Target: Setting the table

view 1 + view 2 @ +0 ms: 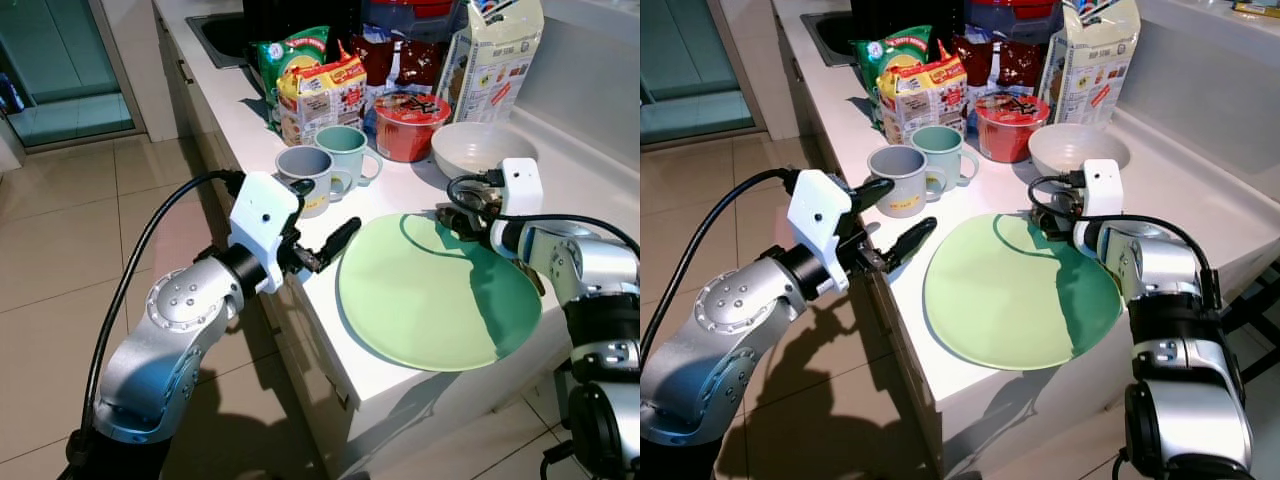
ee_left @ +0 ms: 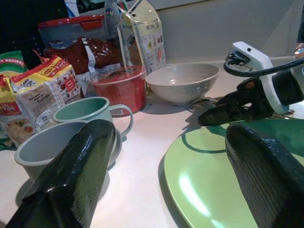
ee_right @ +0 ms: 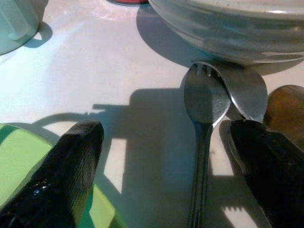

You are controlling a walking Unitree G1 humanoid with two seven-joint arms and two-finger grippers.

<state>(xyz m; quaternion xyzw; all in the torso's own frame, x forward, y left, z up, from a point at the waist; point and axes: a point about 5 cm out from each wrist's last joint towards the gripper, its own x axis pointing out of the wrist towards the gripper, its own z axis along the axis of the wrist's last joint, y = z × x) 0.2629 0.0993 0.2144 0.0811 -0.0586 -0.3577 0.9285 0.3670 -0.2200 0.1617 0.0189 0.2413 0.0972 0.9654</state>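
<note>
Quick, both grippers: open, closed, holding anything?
Left gripper: open, empty, at the counter edge beside the green plate.
Right gripper: open, empty, fingers straddling the fork by the bowl.

Both arms reach forward, left gripper (image 1: 322,232) and right gripper (image 3: 161,156) low (jaws parted).

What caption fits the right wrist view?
Open right gripper hovers over a fork and spoon beside the bowl.

Green plate (image 1: 435,295) flat at counter edge; fork (image 3: 204,118), probably spoon (image 3: 247,92), beside bowl (image 1: 480,147).
</note>
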